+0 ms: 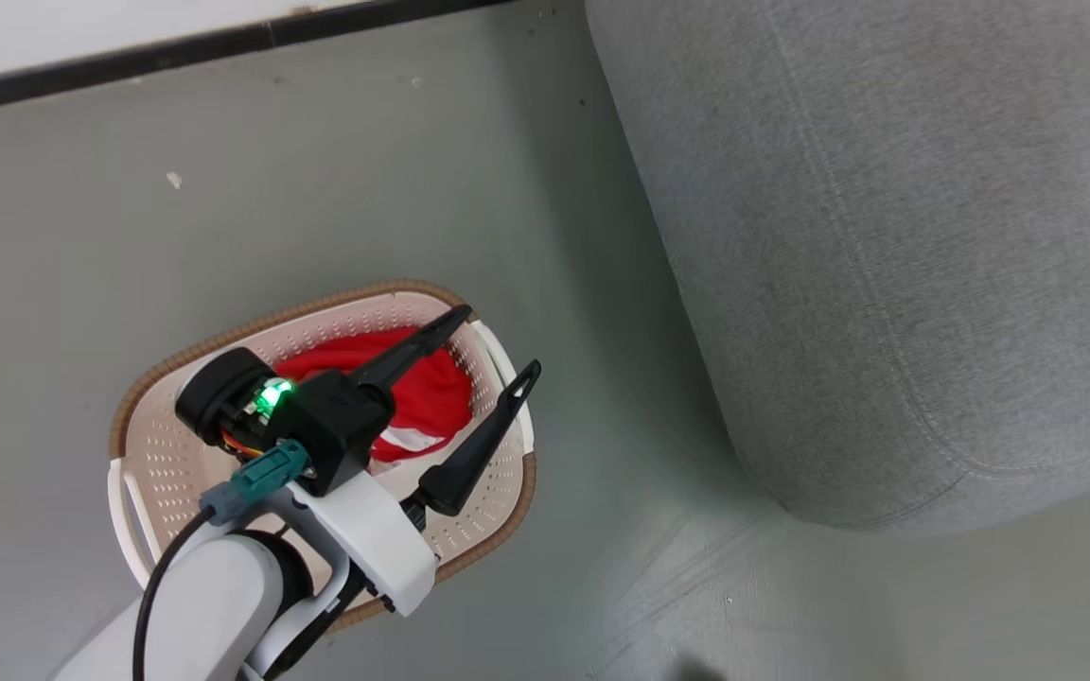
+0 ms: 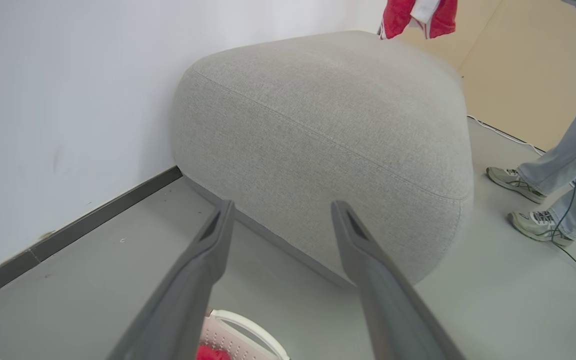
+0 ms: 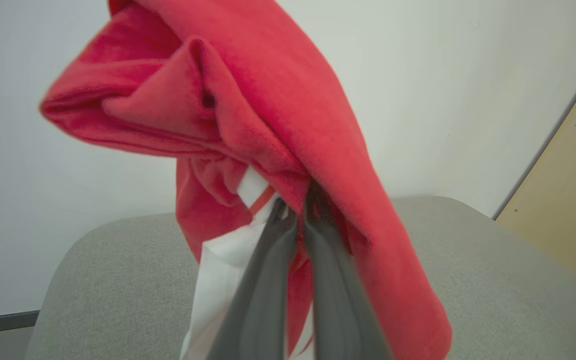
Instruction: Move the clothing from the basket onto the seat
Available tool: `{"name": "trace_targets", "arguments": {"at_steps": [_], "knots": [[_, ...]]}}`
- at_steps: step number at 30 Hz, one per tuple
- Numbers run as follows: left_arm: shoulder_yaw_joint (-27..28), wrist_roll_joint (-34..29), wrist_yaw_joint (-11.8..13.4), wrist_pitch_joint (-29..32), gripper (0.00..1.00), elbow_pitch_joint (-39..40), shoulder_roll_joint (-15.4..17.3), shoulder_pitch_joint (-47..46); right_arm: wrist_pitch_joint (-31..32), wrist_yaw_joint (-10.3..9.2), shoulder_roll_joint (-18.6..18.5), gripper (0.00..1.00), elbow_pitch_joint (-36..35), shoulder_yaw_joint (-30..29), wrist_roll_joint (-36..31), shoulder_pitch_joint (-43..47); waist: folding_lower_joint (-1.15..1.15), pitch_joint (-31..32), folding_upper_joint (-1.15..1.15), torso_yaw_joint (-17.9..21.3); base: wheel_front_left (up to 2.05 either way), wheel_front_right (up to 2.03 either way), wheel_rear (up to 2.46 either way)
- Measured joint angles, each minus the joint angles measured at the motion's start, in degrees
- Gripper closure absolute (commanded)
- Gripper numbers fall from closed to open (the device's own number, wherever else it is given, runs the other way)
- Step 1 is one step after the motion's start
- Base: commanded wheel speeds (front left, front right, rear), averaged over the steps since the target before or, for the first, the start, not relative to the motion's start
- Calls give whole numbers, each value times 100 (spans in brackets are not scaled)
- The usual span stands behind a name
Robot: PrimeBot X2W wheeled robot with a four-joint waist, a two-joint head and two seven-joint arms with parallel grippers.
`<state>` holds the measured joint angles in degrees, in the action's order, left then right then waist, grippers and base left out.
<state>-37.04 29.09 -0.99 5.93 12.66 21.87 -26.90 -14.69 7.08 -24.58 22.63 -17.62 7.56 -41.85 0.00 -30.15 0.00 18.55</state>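
Closest to the head camera, left gripper (image 1: pixel 498 340): long dark fingers spread wide, empty, poised over the basket (image 1: pixel 167 454) — seemingly ready to dip for the loose garment (image 1: pixel 431 388), crumpled soft and red with a white stripe between perforated cream walls and a brown woven-look rim. Farther off, right gripper (image 3: pixel 298 210): clamped tight on the held garment (image 3: pixel 268 100), red folds hanging limp above the seat (image 3: pixel 493 260) — probably raised so for release onto the rounded grey fabric cushion. Beyond the seat, a person's shoes (image 2: pixel 513 177).

Probably a lab (bare floor (image 1: pixel 337 189)).
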Motion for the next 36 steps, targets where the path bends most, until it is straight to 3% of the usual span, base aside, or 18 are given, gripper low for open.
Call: {"name": "trace_targets", "arguments": {"at_steps": [17, 21, 28, 30, 31, 32, 33, 34, 36], "knots": [[143, -48, -19, 56, 0, 327, 172, -357, 1, 0, -51, 100, 871, 385, -174, -304, 0, -725, 0, -224, 0, 0, 0], [176, -49, -30, 56, 0, 355, 186, -472, 0, 1, -41, 94, 1057, 568, -226, -326, 0, -851, 0, -253, 0, 0, 0], [231, -54, -77, 27, 0, 333, 204, -565, 0, 1, 46, 64, 1288, 622, -226, -400, 0, -962, 0, -272, 0, 0, 0], [247, -54, -114, -5, 0, 314, 210, -565, 0, 1, 57, 50, 1339, 635, -226, -440, 0, -957, 0, -262, 0, 0, 0], [249, -54, -124, -23, 0, 303, 211, -565, 0, 0, 54, 26, 1365, 673, -225, -444, 0, -952, 0, -257, 0, 0, 0], [252, -54, -125, -45, 0, 291, 210, -565, 0, 0, 56, 26, 1392, 738, -214, -444, 0, -945, 0, -252, 0, 0, 0], [252, -54, -125, -45, 0, 291, 210, -565, 0, 0, 56, 12, 1392, 738, -214, -444, 0, -945, 0, -252, 0, 0, 0], [252, -54, -126, -49, 0, 286, 209, -565, 0, 1, 69, 5, 1422, 790, -210, -444, 0, -937, 0, -249, 0, 0, 0], [253, -54, -141, -82, 0, 265, 203, -565, 0, 1, 109, 0, 1455, 864, -197, -444, 0, -915, 0, -241, 0, 0, 0]]}}
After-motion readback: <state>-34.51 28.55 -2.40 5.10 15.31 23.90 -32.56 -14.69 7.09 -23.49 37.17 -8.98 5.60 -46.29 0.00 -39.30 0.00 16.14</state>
